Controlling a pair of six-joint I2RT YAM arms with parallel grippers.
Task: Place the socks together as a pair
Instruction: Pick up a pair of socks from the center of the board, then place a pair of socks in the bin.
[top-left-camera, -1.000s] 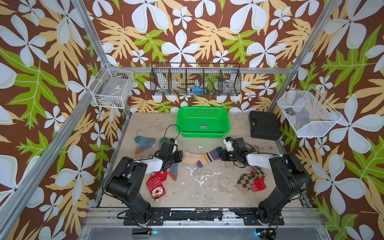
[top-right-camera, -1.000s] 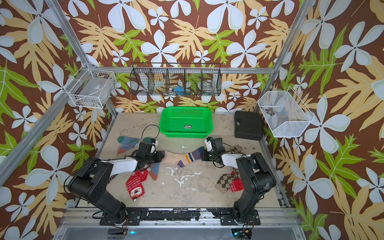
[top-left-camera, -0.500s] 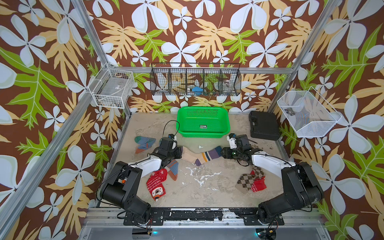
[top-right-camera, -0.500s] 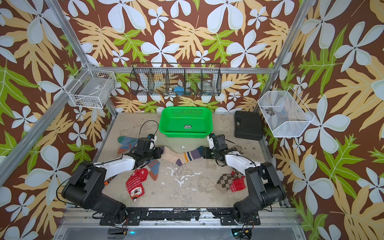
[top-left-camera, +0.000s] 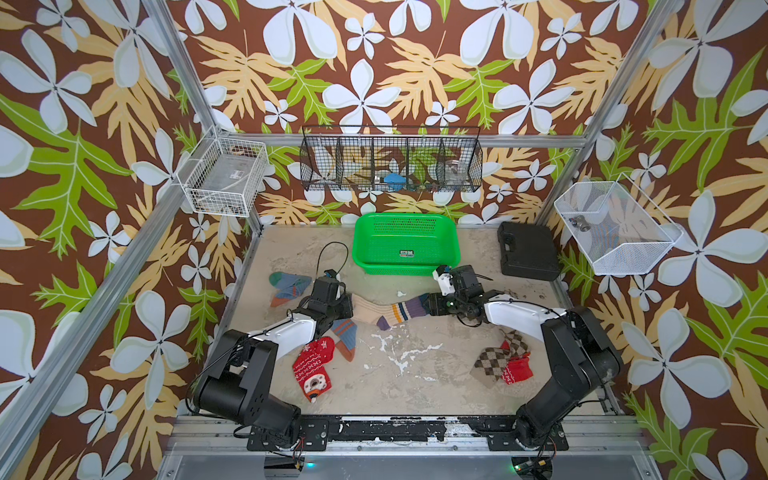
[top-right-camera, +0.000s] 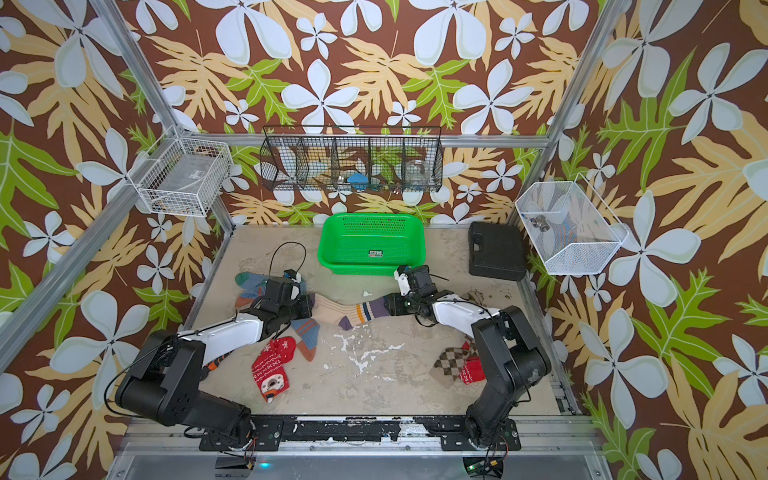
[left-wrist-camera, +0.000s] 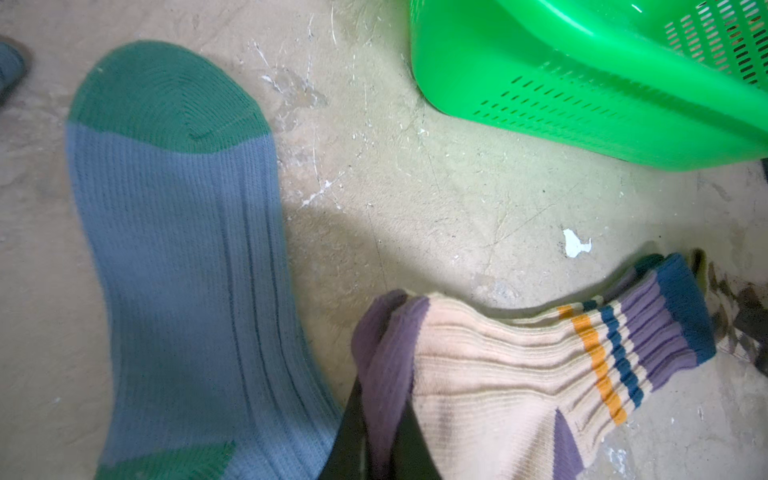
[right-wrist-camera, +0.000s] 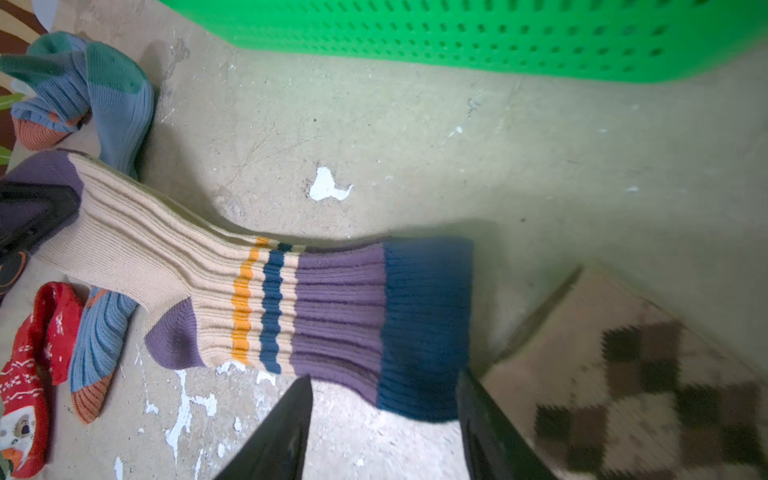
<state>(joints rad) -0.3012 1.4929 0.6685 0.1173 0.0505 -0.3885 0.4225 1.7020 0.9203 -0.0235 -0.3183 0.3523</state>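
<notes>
Cream ribbed knit with purple, navy and orange bands: that's the cream striped socks (top-left-camera: 388, 311), and from the layered edges they look like two stacked one on top of the other. They lie stretched across the middle of the table (top-left-camera: 415, 374), just in front of the green basket (top-left-camera: 405, 245).

The left gripper (left-wrist-camera: 382, 415) has its fingers pressed together on the purple toe end, a proper pinch. The right gripper (right-wrist-camera: 385, 376) is at the other end with its fingers spread. The corner of the navy cuff sits between them and nothing is squeezed.

Right next to the toe end there's a blue-grey sock (left-wrist-camera: 187, 270) with a green toe, lying flat. In both top views a bunched blue-grey sock pile (top-left-camera: 289, 286) sits just behind the left gripper. A blue-grey sock with orange stripes (top-left-camera: 347, 336) lies just in front of it, touching a red snowflake sock (top-left-camera: 313, 365).

Over by the right arm, an argyle sock (top-left-camera: 492, 361) overlaps a second red sock (top-left-camera: 515, 368). The right wrist view also shows another argyle sock (right-wrist-camera: 623, 374), blurry, just beside one finger.

A black case (top-left-camera: 525, 251) sits in the far right corner, well apart from the socks.
</notes>
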